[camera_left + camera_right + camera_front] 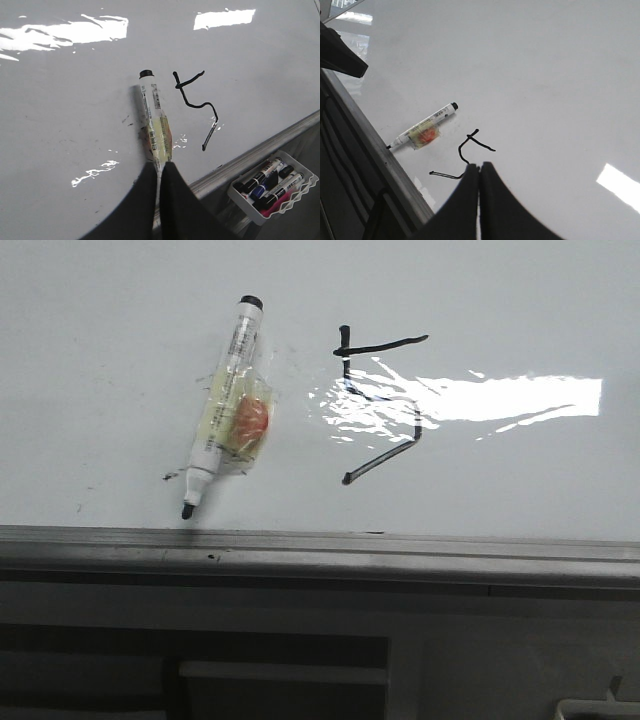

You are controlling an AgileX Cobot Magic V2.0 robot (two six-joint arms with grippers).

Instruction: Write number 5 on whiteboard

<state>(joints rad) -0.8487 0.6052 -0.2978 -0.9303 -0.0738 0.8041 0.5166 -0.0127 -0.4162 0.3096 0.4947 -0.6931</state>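
A black number 5 [385, 344] with a top bar and slanted tail is drawn on the glossy whiteboard [500, 300]. A white marker [225, 400], uncapped with its black tip toward the rail, lies flat on the board left of the 5, with clear tape and an orange patch [250, 420] on it. No gripper shows in the front view. My left gripper [159, 165] is shut and empty, above the marker's [152, 112] tip end. My right gripper [479, 166] is shut and empty, over the 5 [462, 150] on its right side.
A grey metal rail [320, 545] runs along the board's near edge. A white tray [305, 192] with several spare markers sits below the rail. Faint black smudges lie near the marker. A dark arm part [337, 52] shows at the right wrist view's edge.
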